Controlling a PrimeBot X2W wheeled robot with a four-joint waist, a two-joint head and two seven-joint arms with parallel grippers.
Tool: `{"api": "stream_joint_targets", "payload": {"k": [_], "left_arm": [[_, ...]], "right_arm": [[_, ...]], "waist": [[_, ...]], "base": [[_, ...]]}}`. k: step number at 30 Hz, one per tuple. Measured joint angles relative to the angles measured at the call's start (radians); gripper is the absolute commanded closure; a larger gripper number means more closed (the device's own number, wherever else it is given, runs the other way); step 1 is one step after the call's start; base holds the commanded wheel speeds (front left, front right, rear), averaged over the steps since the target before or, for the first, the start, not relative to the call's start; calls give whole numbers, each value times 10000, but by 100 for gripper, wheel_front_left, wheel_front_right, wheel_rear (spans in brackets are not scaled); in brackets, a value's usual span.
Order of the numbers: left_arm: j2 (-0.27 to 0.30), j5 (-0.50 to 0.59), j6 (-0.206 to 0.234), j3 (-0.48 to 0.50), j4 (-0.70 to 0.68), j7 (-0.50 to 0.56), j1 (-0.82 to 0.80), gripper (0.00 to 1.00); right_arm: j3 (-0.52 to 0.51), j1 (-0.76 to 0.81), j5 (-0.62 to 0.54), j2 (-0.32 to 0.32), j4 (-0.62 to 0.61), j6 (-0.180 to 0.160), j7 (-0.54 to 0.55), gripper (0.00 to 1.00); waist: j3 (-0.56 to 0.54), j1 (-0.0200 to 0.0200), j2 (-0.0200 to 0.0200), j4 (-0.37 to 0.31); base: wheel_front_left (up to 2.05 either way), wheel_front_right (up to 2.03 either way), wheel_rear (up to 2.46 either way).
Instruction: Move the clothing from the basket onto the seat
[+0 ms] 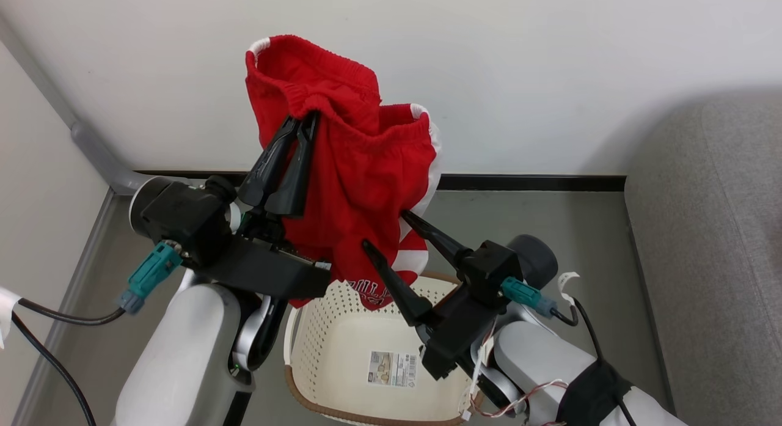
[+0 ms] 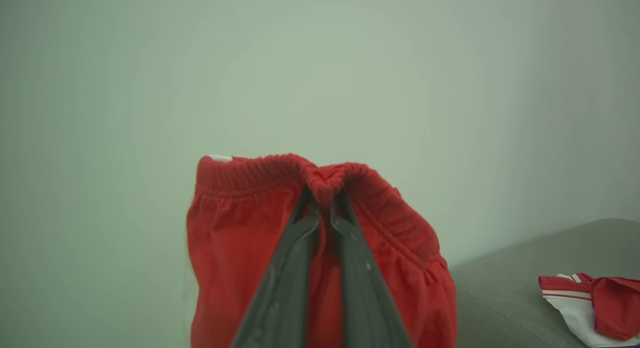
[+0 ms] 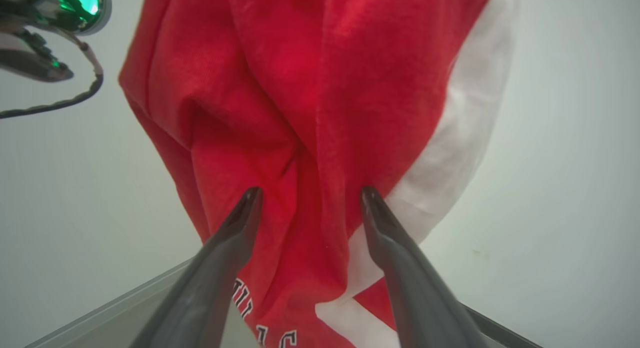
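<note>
The red shorts (image 1: pixel 360 169) hang up in the air with their long axis running top to bottom: the gathered elastic waistband is at the top, and the leg ends point down toward the basket (image 1: pixel 324 334) on the floor just beneath. The left gripper (image 1: pixel 304 117) is pinched tight on the waistband; in its wrist view the two dark fingers sit close together with a bunched knot of red elastic (image 2: pixel 325 178) squeezed between their tips, and the rest of the cloth (image 2: pixel 235 238) drapes down on either side. The fabric is a bright, soft red, crumpled in long folds, with a broad white panel down one side (image 3: pixel 465 128) and white, dark-edged lettering near the lower hem (image 3: pixel 255 318). The right gripper (image 1: pixel 385 228) stands with its fingers spread wide apart, aimed up at the lower part of the shorts and clamped on nothing; its tips (image 3: pixel 311 190) sit against the red folds, though I cannot tell whether they touch the cloth. The basket is cream-white and perforated, with a brown rim and a barcode sticker (image 1: pixel 392 368) on its inner face. The grey sofa (image 1: pixel 708 230) is off to the robot's right, and in the left wrist view a second red-and-white garment (image 2: pixel 590 303) lies crumpled on its cushion (image 2: pixel 500 298).
</note>
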Motion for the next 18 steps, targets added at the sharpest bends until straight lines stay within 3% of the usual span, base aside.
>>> {"api": "stream_joint_targets", "payload": {"k": [14, 15, 16, 17, 18], "left_arm": [[-119, -4, -94, -224, -123, 13, -150, 100], [-153, -4, -94, -236, -123, 13, -176, 100], [-173, -4, -94, -251, -125, 13, -179, 100], [-167, -6, -96, -251, -125, 13, -178, 100], [-153, -15, -96, -236, -123, 13, -178, 100]], "right_arm": [[330, -964, 1170, -12, 665, -523, 0, 0], [355, -1054, 1262, -12, 702, -533, 0, 11], [378, -1151, 1396, -12, 721, -550, 0, 45], [456, -1262, 1488, -13, 742, -593, 0, 85], [537, -1375, 1593, -13, 754, -606, 0, 100]], "waist": [[121, 0, 0, 184], [129, 0, 0, 218], [138, 0, 0, 254], [148, 0, 0, 288], [159, 0, 0, 316]], "base": [[0, 0, 0], [0, 0, 0], [0, 0, 0], [0, 0, 0], [0, 0, 0]]}}
